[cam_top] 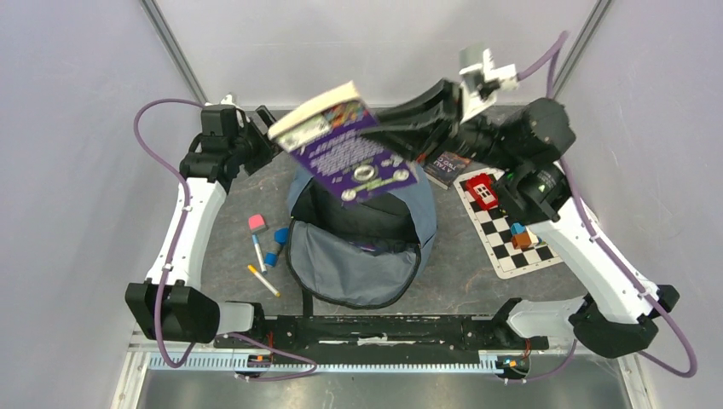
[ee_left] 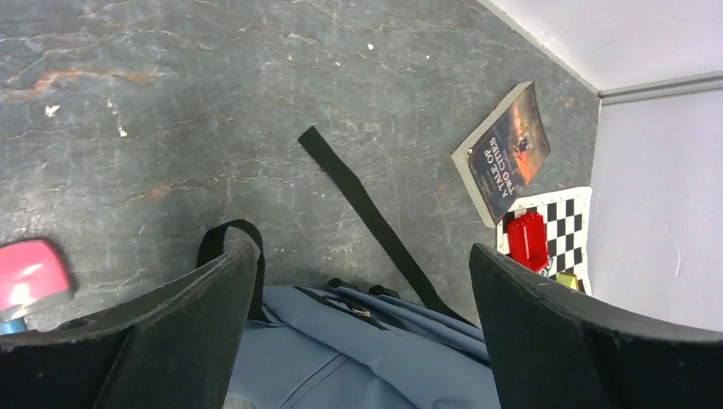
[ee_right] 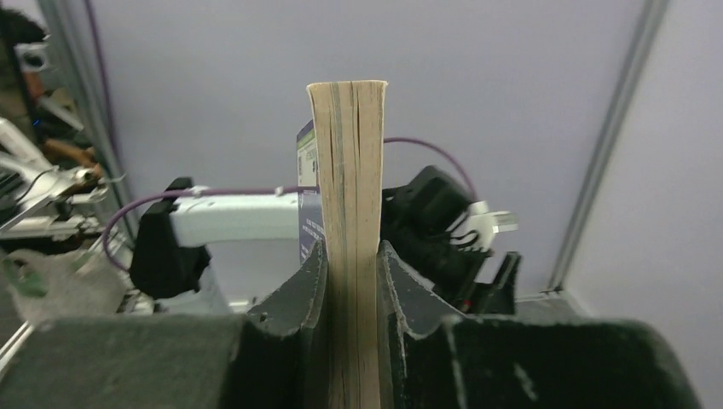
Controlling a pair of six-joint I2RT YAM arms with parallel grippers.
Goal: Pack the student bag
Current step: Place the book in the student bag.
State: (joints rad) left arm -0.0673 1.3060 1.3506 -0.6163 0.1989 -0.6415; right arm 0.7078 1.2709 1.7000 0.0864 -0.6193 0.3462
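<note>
The right hand (cam_top: pixel 407 145) is closed tightly on the thick paperback book with a purple cover (cam_top: pixel 345 149) and pinches it by one edge. In the wrist view the book stands straight up between the two fingers (ee_right: pixel 311 290). It hangs tilted in the air over the far half of the large grey-blue fabric student bag (cam_top: pixel 358 268). The bag lies in the middle of the dark grey tabletop (cam_top: pixel 234 200), with its main compartment unzipped and the black lining (cam_top: pixel 379 217) showing. The left hand (cam_top: pixel 256 141) is opened fully and holds nothing. It hovers near the top of the bag, above the black strap (ee_left: pixel 367 213).

To do this step well, I think the book should first be turned so that a narrow edge points at the opening. Then it should be lowered slowly into the black lining, not onto the folded-down flap (cam_top: pixel 354 281). The grip is only at one edge, so a fast swing could let the book slip. The soft mouth may collapse, and the free left hand could hold the rim up.
</note>
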